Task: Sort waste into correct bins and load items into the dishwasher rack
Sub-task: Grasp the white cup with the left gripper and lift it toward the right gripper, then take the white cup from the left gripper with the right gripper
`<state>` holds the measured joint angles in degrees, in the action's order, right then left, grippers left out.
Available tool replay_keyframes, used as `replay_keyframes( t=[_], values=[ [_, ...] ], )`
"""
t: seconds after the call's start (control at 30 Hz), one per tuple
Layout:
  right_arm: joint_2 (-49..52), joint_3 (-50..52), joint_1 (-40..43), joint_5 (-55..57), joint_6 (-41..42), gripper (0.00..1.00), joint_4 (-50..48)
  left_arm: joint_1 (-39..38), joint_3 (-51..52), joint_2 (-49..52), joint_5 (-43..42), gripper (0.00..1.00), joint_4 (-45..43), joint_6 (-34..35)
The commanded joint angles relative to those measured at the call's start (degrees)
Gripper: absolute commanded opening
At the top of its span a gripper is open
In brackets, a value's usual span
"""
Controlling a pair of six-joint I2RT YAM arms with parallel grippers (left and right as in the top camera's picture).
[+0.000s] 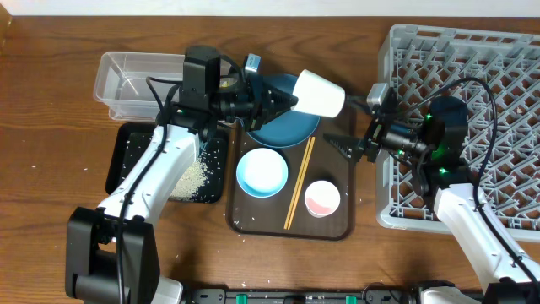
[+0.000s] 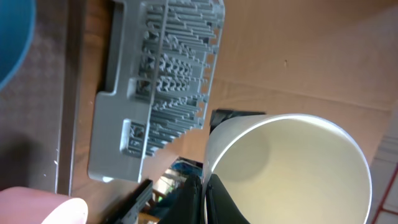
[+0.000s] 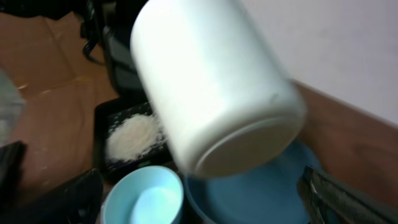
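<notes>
White and plain, the cup (image 1: 321, 93) hangs tipped on its side in mid-air, over the far edge of the dark-blue bowl (image 1: 283, 131) and well short of the rack (image 1: 472, 67). The left hand (image 1: 289, 100) grips it by the rim, one finger inside the mouth and one outside, as the left wrist view shows.

The right hand (image 1: 344, 148) waits just beside the brown tray (image 1: 333, 226), open and empty, its fingers spread and aimed at the cup's base.

I judge the step in hand to be loading this cup, most likely by a pass from left to right, since the rack lies on the right arm's side. That calls for the right hand to close around the cup's body before the left lets go. The cup is smooth and round, so a shallow or off-centre pinch could let it slip.

On the tray the light-blue bowl (image 1: 261, 172), the chopsticks (image 1: 299, 184) and the pink-lined cup (image 1: 321, 198) are not yet loaded. Rice (image 1: 192, 179) lies heaped in the black tray (image 1: 126, 160), with stray grains on the counter (image 1: 51, 127).
</notes>
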<state>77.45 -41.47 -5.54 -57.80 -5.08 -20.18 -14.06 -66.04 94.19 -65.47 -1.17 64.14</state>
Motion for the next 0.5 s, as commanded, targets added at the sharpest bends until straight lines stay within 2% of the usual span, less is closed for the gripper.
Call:
replay_keyframes(
  t=[0.0, 0.27, 0.47],
  values=[
    [0.2, -0.96, -0.48, 1.44, -0.81, 0.99, -2.6, -0.79, -0.46, 0.0, -4.35, 0.06, -0.24, 0.24],
    [0.2, -0.96, -0.55, -5.14, -0.81, 0.99, -8.94, -3.78, -0.46, 0.0, -4.81, 0.06, -0.24, 0.02],
    [0.2, -0.96, -0.55, -7.19, -0.79, 0.87, -8.74, -4.0, -0.46, 0.0, -4.81, 0.06, -0.24, 0.04]
  ],
)
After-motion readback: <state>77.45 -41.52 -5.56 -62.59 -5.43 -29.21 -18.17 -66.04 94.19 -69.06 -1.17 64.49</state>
